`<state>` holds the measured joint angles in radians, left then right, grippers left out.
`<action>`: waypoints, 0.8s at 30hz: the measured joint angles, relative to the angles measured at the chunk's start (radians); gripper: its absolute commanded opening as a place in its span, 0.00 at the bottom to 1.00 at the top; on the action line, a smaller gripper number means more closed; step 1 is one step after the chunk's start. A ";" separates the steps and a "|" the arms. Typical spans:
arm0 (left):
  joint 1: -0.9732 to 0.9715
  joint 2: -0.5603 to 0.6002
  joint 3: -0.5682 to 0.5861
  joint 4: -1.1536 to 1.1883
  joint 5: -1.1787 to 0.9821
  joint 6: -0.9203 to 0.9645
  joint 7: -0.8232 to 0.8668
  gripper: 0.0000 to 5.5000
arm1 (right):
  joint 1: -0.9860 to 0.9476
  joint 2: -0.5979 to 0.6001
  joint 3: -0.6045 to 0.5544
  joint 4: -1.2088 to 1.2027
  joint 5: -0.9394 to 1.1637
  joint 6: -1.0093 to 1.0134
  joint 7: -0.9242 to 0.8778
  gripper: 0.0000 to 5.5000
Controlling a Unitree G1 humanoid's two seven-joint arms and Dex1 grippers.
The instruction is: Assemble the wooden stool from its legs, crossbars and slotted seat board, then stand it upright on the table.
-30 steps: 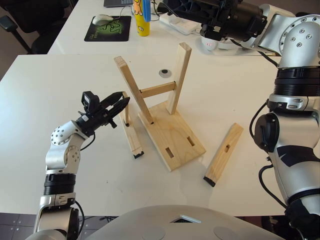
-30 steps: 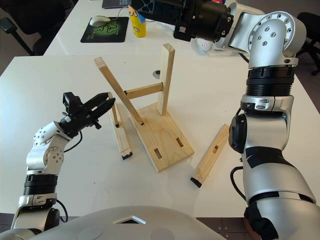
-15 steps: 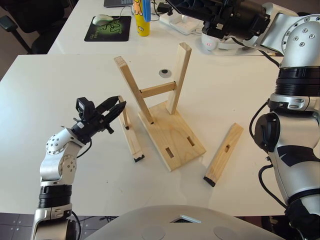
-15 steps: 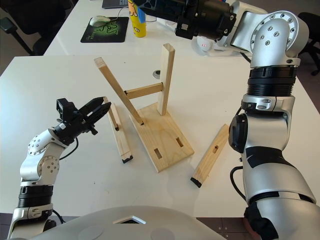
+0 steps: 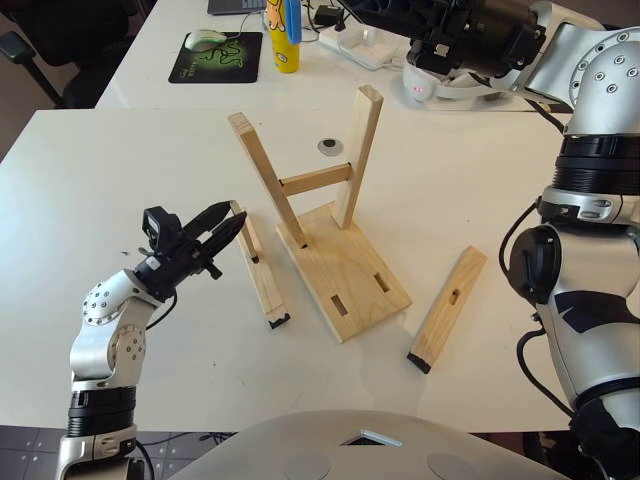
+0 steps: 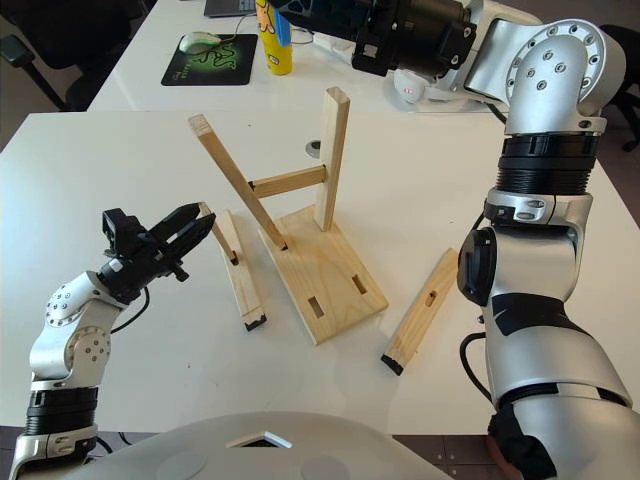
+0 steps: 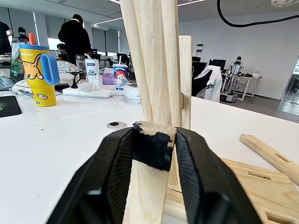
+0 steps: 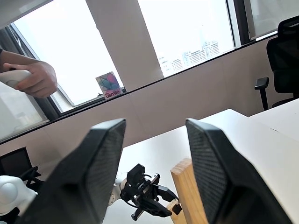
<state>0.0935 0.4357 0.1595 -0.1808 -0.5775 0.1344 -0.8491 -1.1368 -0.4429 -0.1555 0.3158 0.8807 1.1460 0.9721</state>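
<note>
White table [image 5: 120, 160], seat board [image 5: 345, 260] flat at its middle, two legs [image 5: 360, 150] and a crossbar [image 5: 316, 181] standing in it, loose leg [image 5: 263, 275] beside it, crossbar upright in that leg pinched by left gripper [image 5: 234, 213], right gripper [image 8: 156, 135] raised past far edge, fingers wide, empty.

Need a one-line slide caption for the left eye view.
Left pincer grips the free end of a crossbar fitted in a loose leg beside the seat board, which carries two legs joined by a crossbar.
</note>
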 measured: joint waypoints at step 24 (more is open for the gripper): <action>0.147 0.132 0.000 -0.099 -0.049 0.003 -0.081 0.24 | 0.046 0.009 -0.069 -0.068 0.040 0.023 -0.079 0.43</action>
<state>0.2405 0.5679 0.1593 -0.2800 -0.6270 0.1370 -0.9303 -1.0910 -0.4344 -0.2248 0.2475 0.9207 1.1690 0.8931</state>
